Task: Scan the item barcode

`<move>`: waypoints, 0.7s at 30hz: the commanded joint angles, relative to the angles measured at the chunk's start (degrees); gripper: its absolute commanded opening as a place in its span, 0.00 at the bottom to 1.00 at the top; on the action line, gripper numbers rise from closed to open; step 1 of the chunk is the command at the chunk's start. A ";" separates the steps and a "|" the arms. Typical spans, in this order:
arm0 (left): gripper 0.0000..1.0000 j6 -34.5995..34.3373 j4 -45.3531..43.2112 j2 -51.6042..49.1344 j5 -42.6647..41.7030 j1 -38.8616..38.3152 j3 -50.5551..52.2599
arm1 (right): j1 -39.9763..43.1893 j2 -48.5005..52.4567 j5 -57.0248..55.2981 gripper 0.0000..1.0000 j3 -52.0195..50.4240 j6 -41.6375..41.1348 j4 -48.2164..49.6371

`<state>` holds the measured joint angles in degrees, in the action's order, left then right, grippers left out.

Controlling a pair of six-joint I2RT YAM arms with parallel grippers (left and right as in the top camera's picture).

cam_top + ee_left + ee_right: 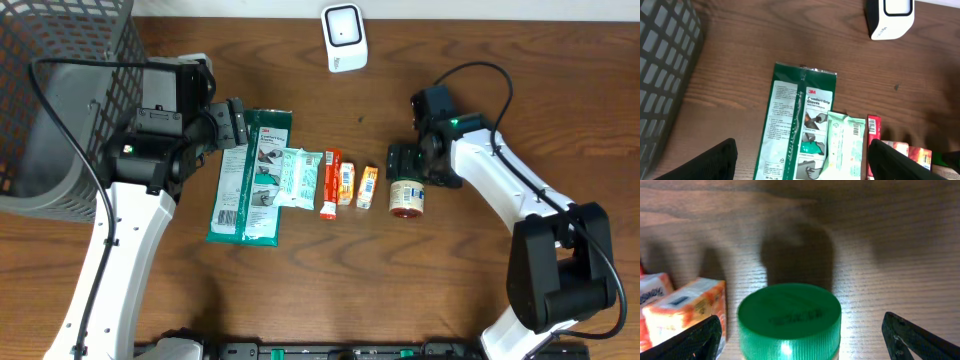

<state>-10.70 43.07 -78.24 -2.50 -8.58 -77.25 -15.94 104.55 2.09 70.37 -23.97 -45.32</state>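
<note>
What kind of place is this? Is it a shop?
Probably a pretend shop checkout, set up on a wooden table. There is a white scanner, a row of small goods such as a packet of gloves and a green-lidded jar, and a wire basket beside them.

2 pkts (pixel 250 175), 3 boxes (pixel 346 183), 1 jar (pixel 407 197), 1 scanner (pixel 344 37)

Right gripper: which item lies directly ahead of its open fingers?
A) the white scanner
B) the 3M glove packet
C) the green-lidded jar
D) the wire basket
C: in the right wrist view the green-lidded jar sits centred between the fingers of the open right gripper, not yet gripped.
</note>
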 commanded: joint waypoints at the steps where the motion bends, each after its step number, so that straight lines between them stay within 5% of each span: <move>1: 0.84 -0.35 0.02 -0.04 0.13 -0.02 0.11 | -0.35 -0.02 -0.52 0.97 -2.67 -0.87 2.49; 7: 0.84 -0.35 0.02 -0.04 0.13 -0.02 0.11 | -0.33 -0.02 -0.52 0.96 -7.19 -0.87 9.16; 21: 0.84 -0.35 0.04 -0.04 0.13 -0.02 0.11 | -0.15 -0.33 -0.57 0.70 -6.91 -0.81 8.76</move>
<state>-10.72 43.09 -78.24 -2.50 -8.58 -77.25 -15.94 104.55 2.07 63.51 -24.73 -36.38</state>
